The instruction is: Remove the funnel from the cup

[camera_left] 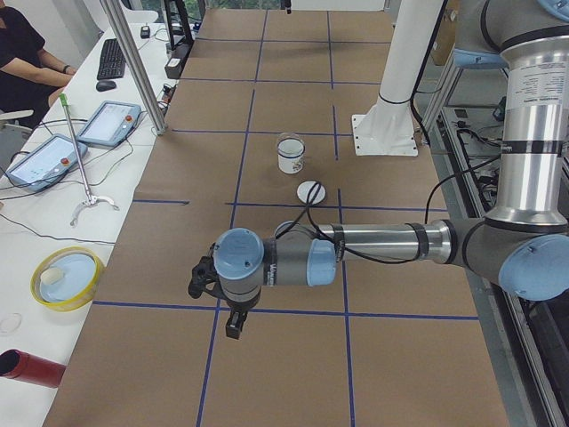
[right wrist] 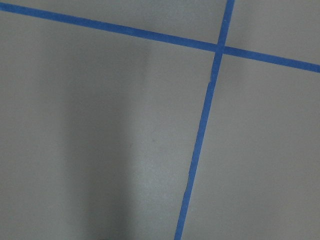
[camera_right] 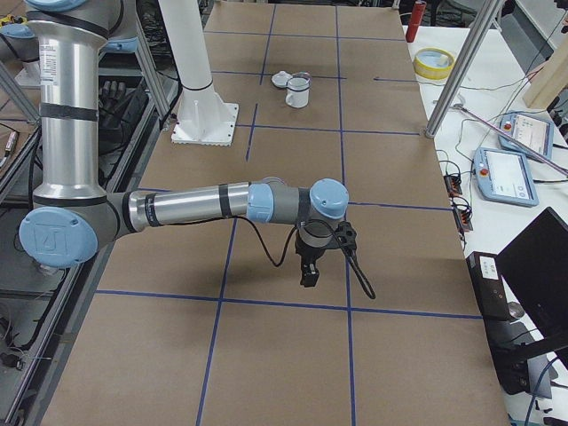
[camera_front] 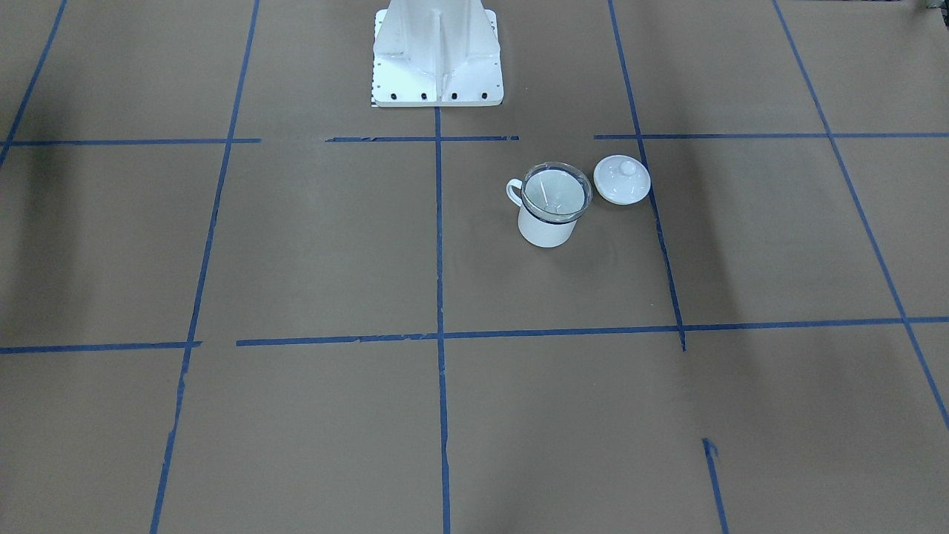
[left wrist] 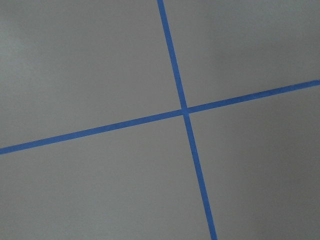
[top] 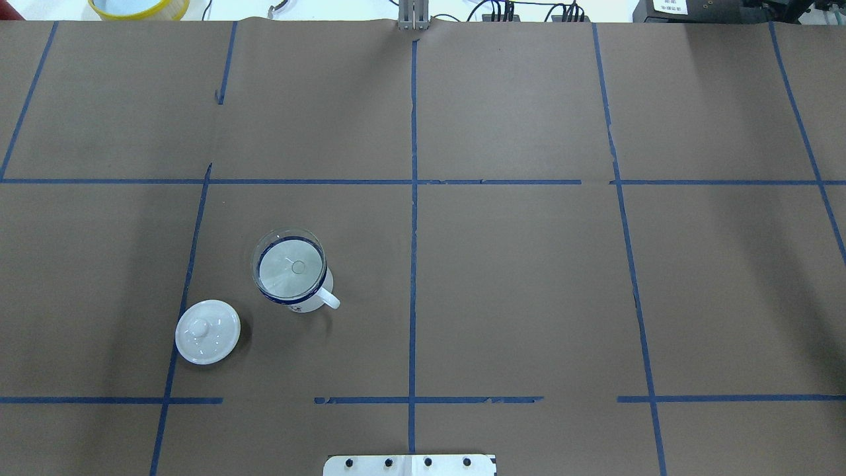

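Note:
The white enamel cup (camera_front: 545, 230) with a dark blue rim stands upright on the brown table. The clear funnel (camera_front: 556, 194) sits in its mouth, the spout pointing down inside. From overhead, the funnel (top: 291, 268) covers the cup (top: 305, 305), whose handle points to the lower right. My left gripper (camera_left: 233, 327) hangs over the table's left end, far from the cup (camera_left: 291, 158). My right gripper (camera_right: 308, 277) hangs over the right end, far from the cup (camera_right: 297, 93). I cannot tell whether either is open or shut. Both wrist views show only paper and blue tape.
A white round knobbed lid (top: 207, 332) lies on the table beside the cup. The robot's white base (camera_front: 437, 55) stands at the near edge. Teach pendants (camera_left: 111, 120), a yellow-rimmed dish (camera_left: 67, 277) and a person (camera_left: 22, 53) are beyond the table's far side.

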